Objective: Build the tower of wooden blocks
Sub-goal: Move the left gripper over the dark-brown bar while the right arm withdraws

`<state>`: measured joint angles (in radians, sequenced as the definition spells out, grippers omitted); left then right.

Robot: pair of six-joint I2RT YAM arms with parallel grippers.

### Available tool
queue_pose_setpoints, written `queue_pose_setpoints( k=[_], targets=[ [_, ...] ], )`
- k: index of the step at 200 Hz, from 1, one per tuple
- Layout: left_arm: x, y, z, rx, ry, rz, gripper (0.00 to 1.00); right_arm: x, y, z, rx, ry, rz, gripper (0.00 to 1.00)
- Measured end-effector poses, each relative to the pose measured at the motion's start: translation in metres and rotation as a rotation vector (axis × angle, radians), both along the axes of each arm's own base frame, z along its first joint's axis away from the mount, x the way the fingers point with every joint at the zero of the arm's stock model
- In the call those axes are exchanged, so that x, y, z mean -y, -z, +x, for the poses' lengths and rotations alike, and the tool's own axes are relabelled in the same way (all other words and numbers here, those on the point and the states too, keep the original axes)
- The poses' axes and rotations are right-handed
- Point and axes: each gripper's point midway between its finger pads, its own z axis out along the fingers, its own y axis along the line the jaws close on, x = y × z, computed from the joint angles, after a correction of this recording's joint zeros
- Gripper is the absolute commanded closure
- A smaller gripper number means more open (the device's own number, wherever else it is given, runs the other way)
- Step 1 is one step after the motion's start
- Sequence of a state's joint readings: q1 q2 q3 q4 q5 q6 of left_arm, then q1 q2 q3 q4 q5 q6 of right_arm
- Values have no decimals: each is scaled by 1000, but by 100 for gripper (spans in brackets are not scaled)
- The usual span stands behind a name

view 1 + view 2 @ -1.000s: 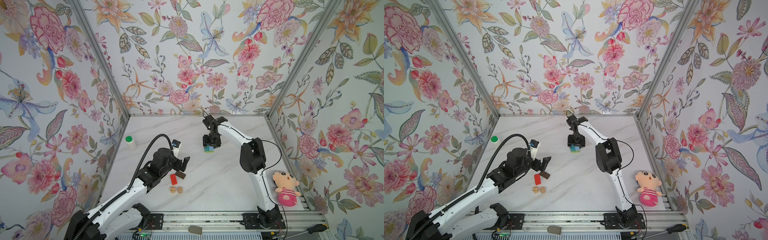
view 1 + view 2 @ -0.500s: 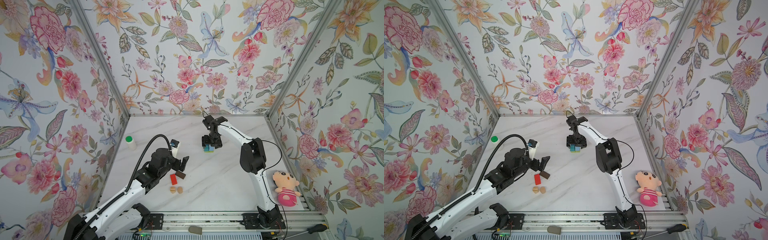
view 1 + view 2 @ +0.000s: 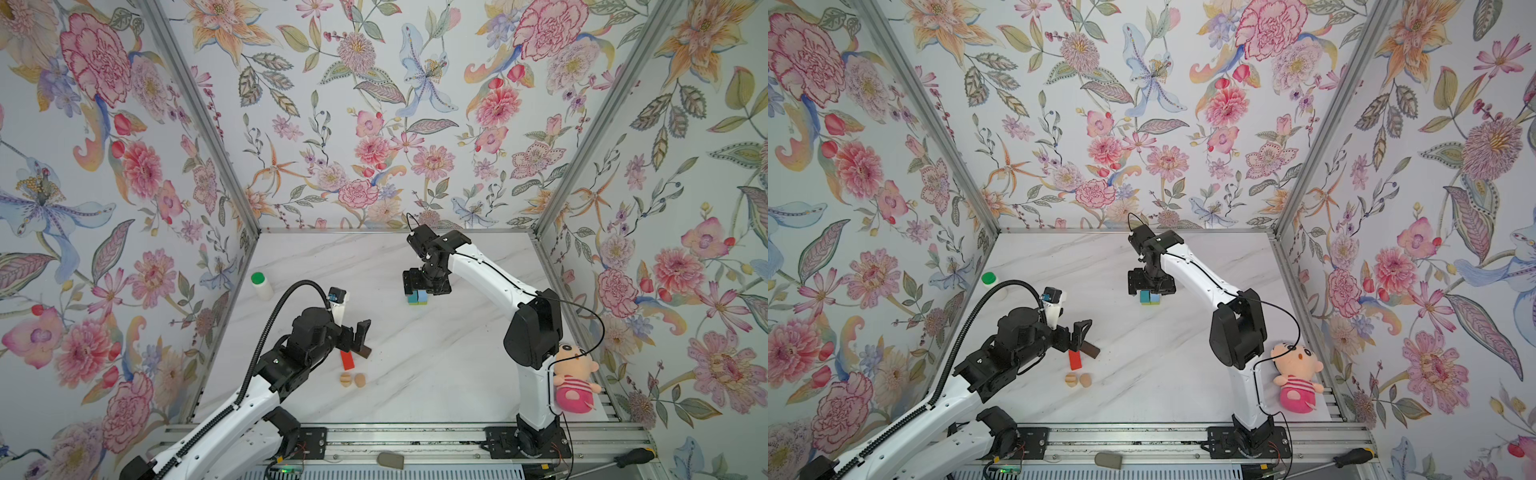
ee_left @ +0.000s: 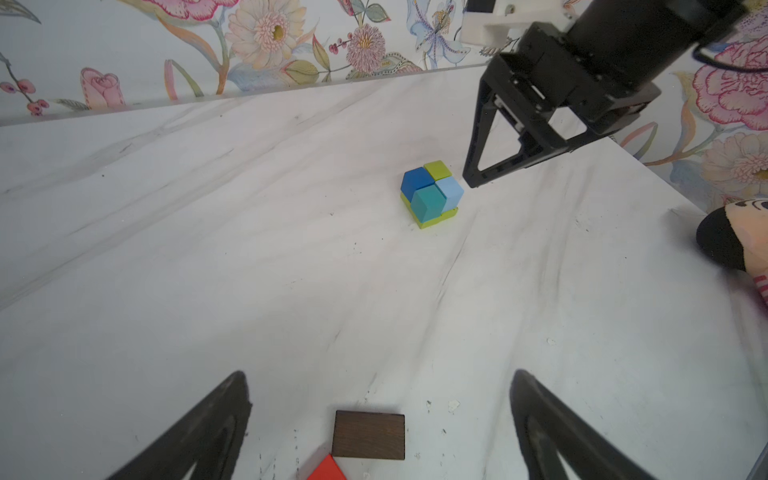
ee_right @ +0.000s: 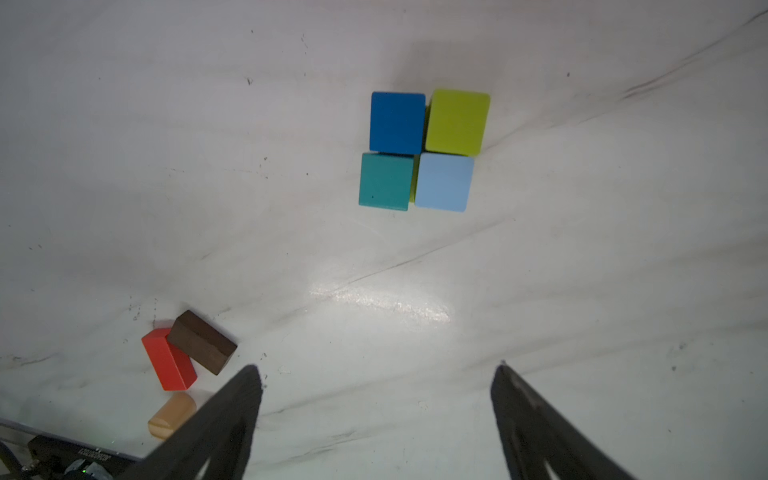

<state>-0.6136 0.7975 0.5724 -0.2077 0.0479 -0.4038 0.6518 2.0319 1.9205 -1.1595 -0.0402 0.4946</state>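
Note:
The wood block tower (image 3: 417, 298) (image 3: 1150, 297) stands mid-table as a lime-green base slab carrying blue, lime-green, teal and light-blue cubes (image 5: 422, 151) (image 4: 432, 195). My right gripper (image 3: 426, 290) (image 3: 1151, 289) (image 5: 376, 370) hovers just above them, open and empty. My left gripper (image 3: 357, 345) (image 3: 1081, 337) (image 4: 380, 374) is open, well above the dark-brown oblong (image 4: 369, 435) (image 3: 365, 353) without touching it. The red oblong (image 3: 347, 360) (image 5: 169, 365) touches the brown one. Two tan rounded pieces (image 3: 352, 379) (image 3: 1078, 380) lie nearer the front.
A white bottle with a green cap (image 3: 261, 284) (image 3: 992, 282) stands by the left wall. A pink plush doll (image 3: 575, 384) (image 3: 1296, 382) leans at the right arm's base. A screwdriver (image 3: 631, 457) lies on the front rail. Flowered walls close in three sides.
The right gripper's jaws have spread wide over the cubes and no longer grip anything. The left arm has barely shifted.

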Motion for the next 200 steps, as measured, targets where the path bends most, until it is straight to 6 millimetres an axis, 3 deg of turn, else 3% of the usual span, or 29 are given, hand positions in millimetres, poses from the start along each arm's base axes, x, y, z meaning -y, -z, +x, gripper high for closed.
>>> queue_pose_setpoints(
  k=[40, 77, 123, 170, 200],
  targets=[
    [14, 34, -18, -129, 33, 67, 1, -2, 10, -37, -45, -56, -35, 6],
    [23, 81, -27, -296, 79, 200, 2, 9, -10, -60, -25, -59, -8, 1],
    [34, 91, -30, -352, 156, 241, 1, 37, -41, -90, 31, -27, 55, 1],
    [39, 124, -37, -446, 218, 312, 3, 62, -45, -107, 31, 27, 81, 1],
    [40, 134, -37, -468, 238, 349, 3, 76, -49, -113, 46, 59, 99, 1]
  ],
)
